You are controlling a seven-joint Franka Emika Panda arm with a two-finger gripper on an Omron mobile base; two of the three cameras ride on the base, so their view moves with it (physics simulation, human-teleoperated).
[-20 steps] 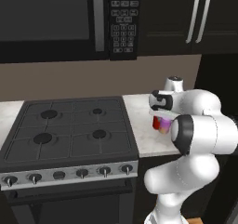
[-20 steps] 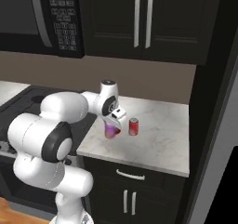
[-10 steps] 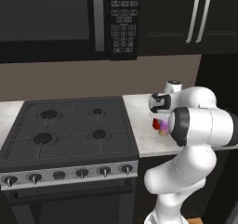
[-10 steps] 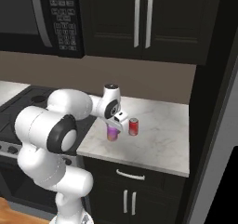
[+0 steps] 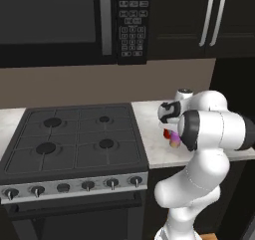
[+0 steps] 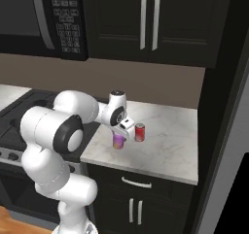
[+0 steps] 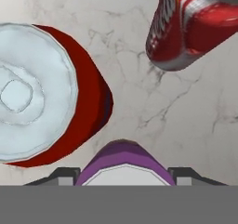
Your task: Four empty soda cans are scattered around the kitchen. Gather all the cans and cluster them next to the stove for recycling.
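My gripper (image 6: 121, 134) is shut on the purple-pink soda can (image 6: 118, 142), which stands upright low over the marble counter (image 6: 165, 143) just right of the stove (image 5: 74, 144). Whether its base touches the marble I cannot tell. A red soda can (image 6: 140, 132) stands close beside it on the right. From the left base view the purple-pink can (image 5: 175, 141) and a red can (image 5: 166, 133) peek out under my forearm. In the hand view the purple-pink can (image 7: 124, 165) sits between my fingers, one red can (image 7: 90, 107) is at the left and another red can (image 7: 186, 28) at the upper right.
A black microwave (image 5: 60, 20) with keypad hangs over the stove, and dark wall cabinets (image 6: 151, 22) hang over the counter. The counter ends at a tall dark panel (image 6: 219, 131) on the right. Bare marble lies to the right of the cans.
The hand has sunk slightly toward the counter with the purple-pink can, and the elbow has swung a little. The red can beside it has stayed put.
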